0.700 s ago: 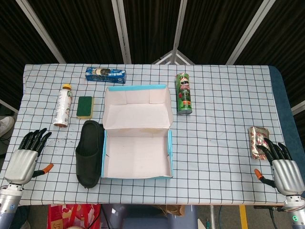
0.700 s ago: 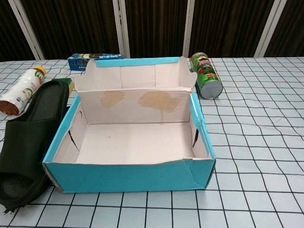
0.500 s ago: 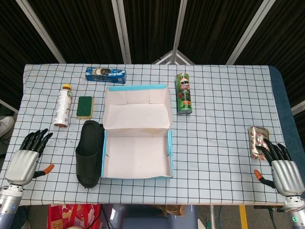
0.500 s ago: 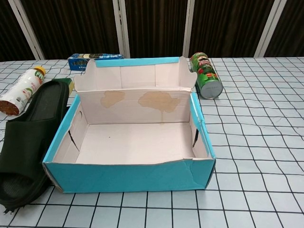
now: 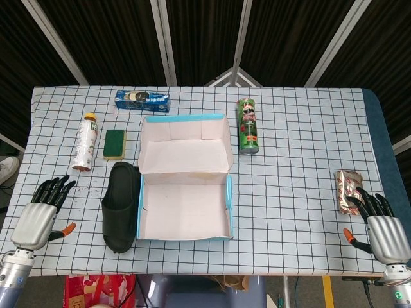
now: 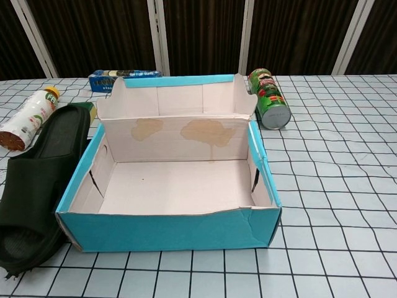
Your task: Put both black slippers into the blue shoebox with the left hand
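Silver-backed and dark-fingered, my left hand is hovering above the near left edge of the checked table, fingers apart and holding nothing; my right hand is hovering above the near right edge in the same way, its fingers spread and empty, their tips just beside a crinkled snack packet. Neither hand is showing in the chest view. Between my left hand and the box, one black slipper is lying flat on the table, its long side right against the left wall of the blue shoebox; I am seeing only this one slipper. The shoebox is standing open and empty, its pale inside showing in the chest view and its lid leaning back on the far side. Further off, a green sponge is lying just beyond the slipper, with a white bottle on its side to the left of it. A green crisp tube is lying beside the lid's right edge, and a blue biscuit pack is sitting farthest away
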{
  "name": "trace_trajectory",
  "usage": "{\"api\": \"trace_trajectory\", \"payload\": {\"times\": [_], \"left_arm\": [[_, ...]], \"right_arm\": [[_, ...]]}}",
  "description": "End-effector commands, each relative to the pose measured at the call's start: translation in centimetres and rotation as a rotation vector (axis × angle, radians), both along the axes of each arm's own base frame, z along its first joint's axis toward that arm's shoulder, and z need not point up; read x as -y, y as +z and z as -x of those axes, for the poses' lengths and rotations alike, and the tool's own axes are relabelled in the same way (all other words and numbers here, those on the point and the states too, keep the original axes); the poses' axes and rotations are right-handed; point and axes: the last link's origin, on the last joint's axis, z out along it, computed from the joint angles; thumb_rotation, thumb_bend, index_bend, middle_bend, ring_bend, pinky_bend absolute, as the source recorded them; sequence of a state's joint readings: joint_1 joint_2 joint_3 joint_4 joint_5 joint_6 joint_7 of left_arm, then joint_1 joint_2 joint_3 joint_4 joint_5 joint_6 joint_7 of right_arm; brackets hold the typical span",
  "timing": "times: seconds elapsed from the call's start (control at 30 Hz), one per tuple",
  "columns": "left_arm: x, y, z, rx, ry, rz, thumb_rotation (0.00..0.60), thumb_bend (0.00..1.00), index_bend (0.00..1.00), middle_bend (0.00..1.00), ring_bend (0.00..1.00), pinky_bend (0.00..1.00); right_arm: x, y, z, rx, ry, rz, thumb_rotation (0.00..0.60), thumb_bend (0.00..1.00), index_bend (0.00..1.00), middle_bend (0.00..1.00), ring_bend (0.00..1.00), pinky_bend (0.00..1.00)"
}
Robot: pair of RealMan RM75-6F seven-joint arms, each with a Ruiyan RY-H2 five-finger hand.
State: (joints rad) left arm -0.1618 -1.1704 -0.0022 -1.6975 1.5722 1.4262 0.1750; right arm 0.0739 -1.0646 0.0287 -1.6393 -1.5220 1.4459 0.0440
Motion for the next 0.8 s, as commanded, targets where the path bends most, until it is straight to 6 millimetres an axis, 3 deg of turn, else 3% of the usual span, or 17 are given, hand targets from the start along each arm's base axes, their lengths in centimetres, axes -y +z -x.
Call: {"api": "trace_trajectory", "payload": {"times": [0.03,0.33,0.6,0.8], "left_arm": [[0.2,0.1,-0.3,0.005,-0.013,-0.002,0.6,0.27,0.06,0.02,0.0,0.05],[1.4,-1.1,-1.2,0.005,-0.026,0.118,0.6,0.22,0.06,0.02,0.0,0.05],[3.7,-3.8,-2.6,-0.046,-0.144,-0.055,0.6,0.2,0.05,0.05,0.0,0.05],[5.1,-6.0,-3.0,-0.086,-0.21,-0.071,0.6,0.18,0.05,0.05,0.0,0.05]], "right_arm": [[-0.1,0.0,0.0,-0.001,0.004,-0.001,0.6,0.31,0.21,0.09,0.14,0.09],[-0.3,0.6,0.0,0.012,0.001,0.023,0.6,0.31,0.21,0.09,0.14,0.09],[-0.4,0.6,0.2,0.024,-0.01,0.015,0.6,0.31,0.21,0.09,0.14,0.09],[-0.6,0.9,0.2,0.036,-0.003,0.019,0.6,0.31,0.21,0.09,0.14,0.09]]}}
